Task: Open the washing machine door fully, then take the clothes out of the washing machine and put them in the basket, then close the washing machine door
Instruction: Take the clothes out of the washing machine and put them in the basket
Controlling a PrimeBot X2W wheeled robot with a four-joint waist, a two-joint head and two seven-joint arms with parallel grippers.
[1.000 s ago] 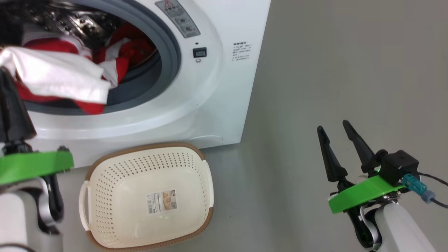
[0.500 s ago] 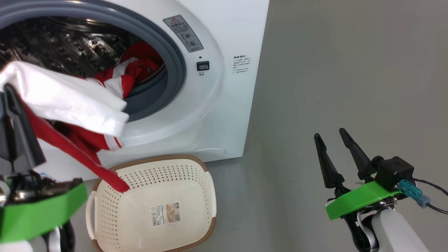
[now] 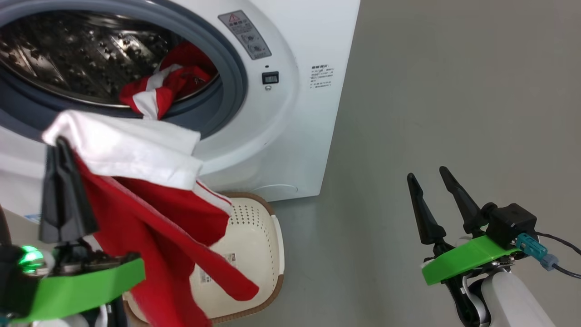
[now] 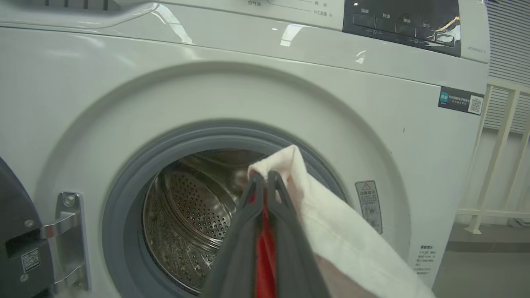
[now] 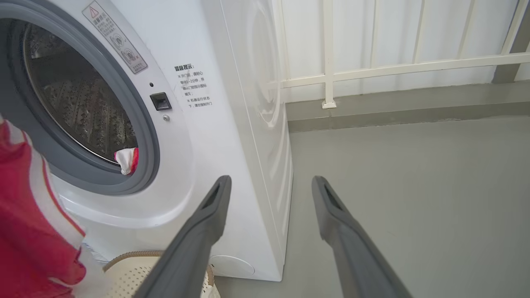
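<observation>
Clothes (image 3: pixel 150 213) clear of the drum (image 3: pixel 68 50): a red-and-white garment hangs from the left gripper (image 3: pixel 61 145), jaws pinched tight on a fold, white panel draped over the top, red tail dangling down across the basket (image 3: pixel 258 227). Right gripper (image 3: pixel 427 172) is spread wide with nothing in it, well off to the side above the floor (image 3: pixel 454 91). A second red-and-white piece (image 3: pixel 154 93) sits at the mouth of the washer (image 3: pixel 308 127), just by the grey ring (image 3: pixel 236 86). Now the danger, as I read it: the cloth seems to hang toward the basket's left side, not its middle, so a release here could leave half of it slung over the rim or sliding to the floor. That basket looks light too, and a trailing tail could drag or tip it. And the grip is on one fold only, so a hard swing could shake it loose early.
</observation>
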